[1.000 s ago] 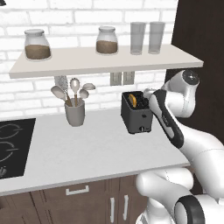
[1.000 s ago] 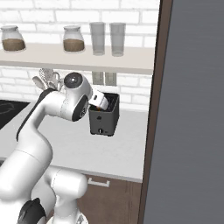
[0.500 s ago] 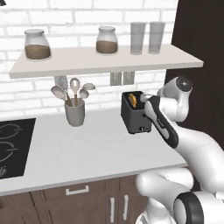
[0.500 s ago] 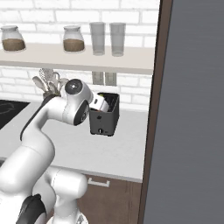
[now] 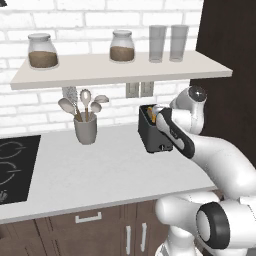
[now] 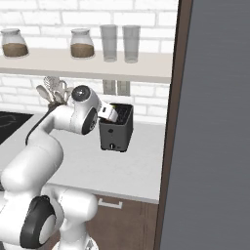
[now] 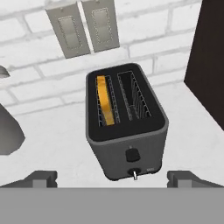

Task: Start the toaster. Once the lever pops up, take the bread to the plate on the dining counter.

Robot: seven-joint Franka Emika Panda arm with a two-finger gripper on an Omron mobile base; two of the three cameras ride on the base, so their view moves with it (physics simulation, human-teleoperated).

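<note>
With jaws spread wide, we judge the bread, ahead of them in the toaster, light and crumbly: grip its top edge gently.

The bread sits deep in the toaster slot — just its top edge shows; the arm covers the toaster's right side in the left base view
</note>
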